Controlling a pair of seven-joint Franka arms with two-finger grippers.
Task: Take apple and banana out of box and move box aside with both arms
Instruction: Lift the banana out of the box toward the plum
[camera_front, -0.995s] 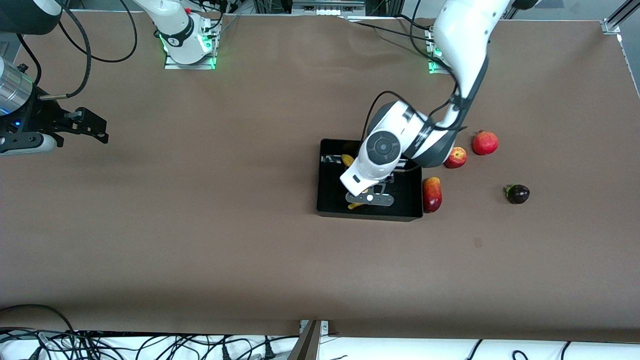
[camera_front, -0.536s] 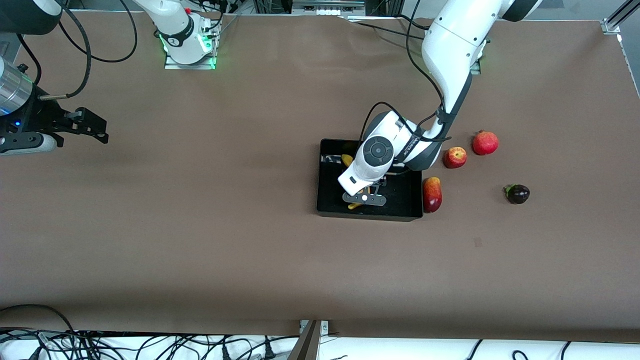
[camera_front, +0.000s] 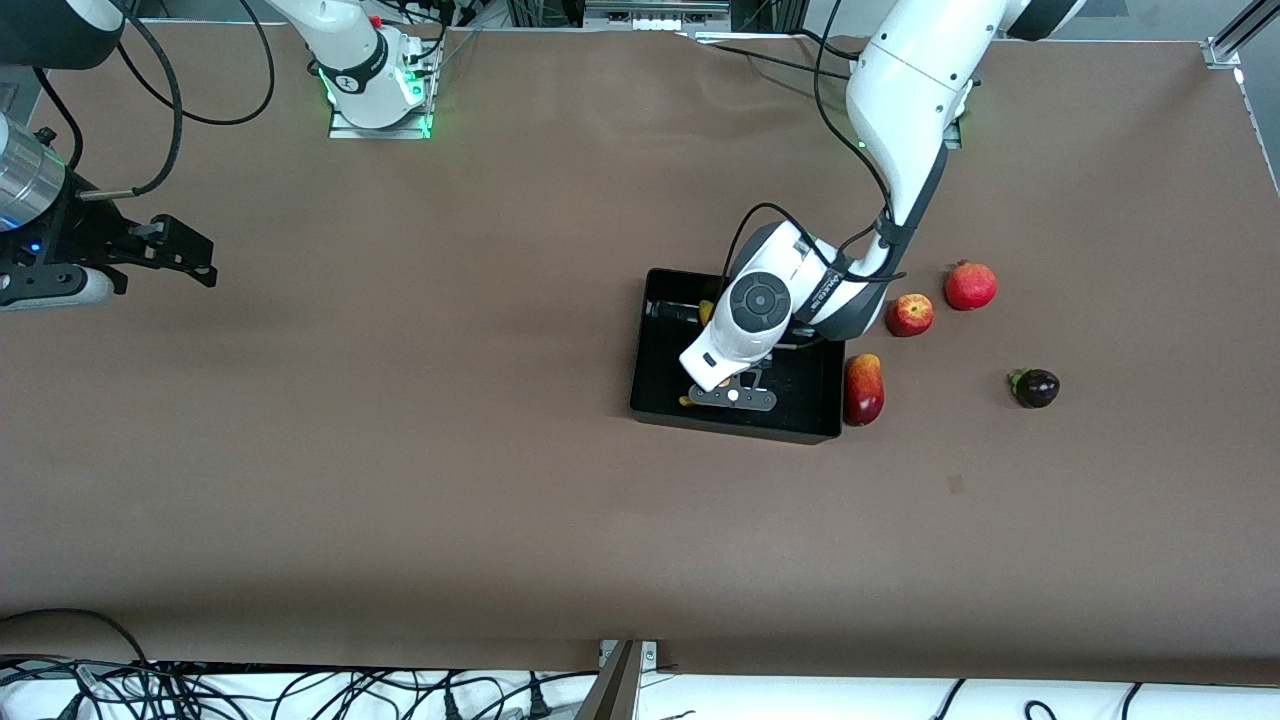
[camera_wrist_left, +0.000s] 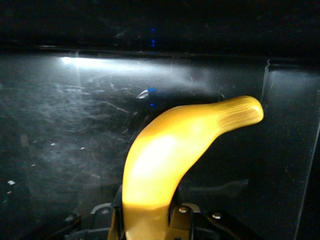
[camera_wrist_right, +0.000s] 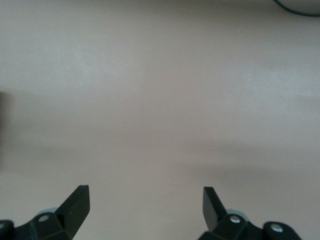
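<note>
Banana (camera_wrist_left: 175, 160) probably gripped in my left fingers (camera_wrist_left: 145, 227), still inside box (camera_front: 660, 395), frame centre; apple (camera_front: 910, 314) out; right fingers (camera_wrist_right: 145, 205) wide, empty.

A wide table (camera_front: 400, 480) covered in plain brown sheeting fills nearly the whole front view; its surface is smooth and matte, evenly lit from above, with soft shadows near its lower edge. Green lights (camera_front: 425, 95) glow at the metal mounting plates along the top edge. Black cables (camera_front: 180, 90) loop over the table's corner at the right arm's end, and more black cables (camera_front: 300, 692) lie tangled on a white surface below the table's near edge. A metal bracket (camera_front: 1222, 50) sits at the top corner at the left arm's end. A small dark mark (camera_front: 957, 485) shows on the sheeting.
</note>
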